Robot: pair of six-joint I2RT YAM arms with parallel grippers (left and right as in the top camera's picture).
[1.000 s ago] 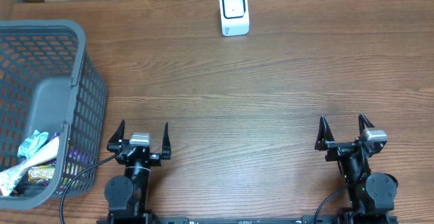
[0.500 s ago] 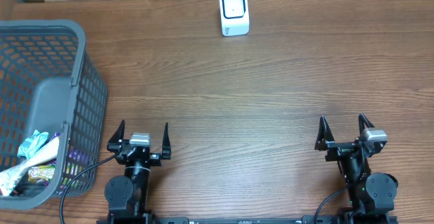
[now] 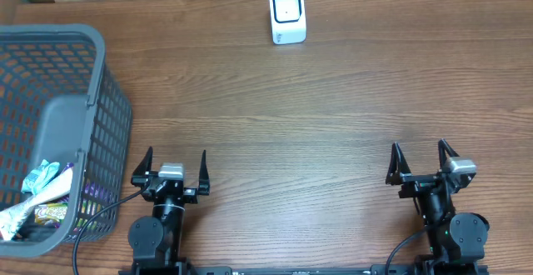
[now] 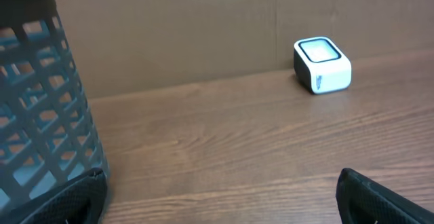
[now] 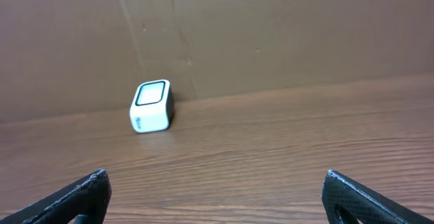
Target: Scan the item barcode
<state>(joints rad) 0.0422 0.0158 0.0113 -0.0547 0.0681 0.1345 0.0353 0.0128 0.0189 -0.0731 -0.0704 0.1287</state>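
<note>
A white barcode scanner [image 3: 287,15] with a pale, dark-rimmed screen stands at the far middle of the wooden table; it also shows in the left wrist view as a white scanner [image 4: 322,65] and in the right wrist view as a white scanner [image 5: 151,106]. Packaged items [image 3: 42,193] lie in the grey basket [image 3: 100,100] at the left. My left gripper [image 3: 176,162] stands open near the front edge, beside the basket, with nothing between its fingers. My right gripper [image 3: 422,157] is open too, at the front right, holding nothing.
The basket's mesh wall [image 4: 41,115] fills the left of the left wrist view. A brown cardboard wall [image 5: 271,27] runs along the table's far edge behind the scanner.
</note>
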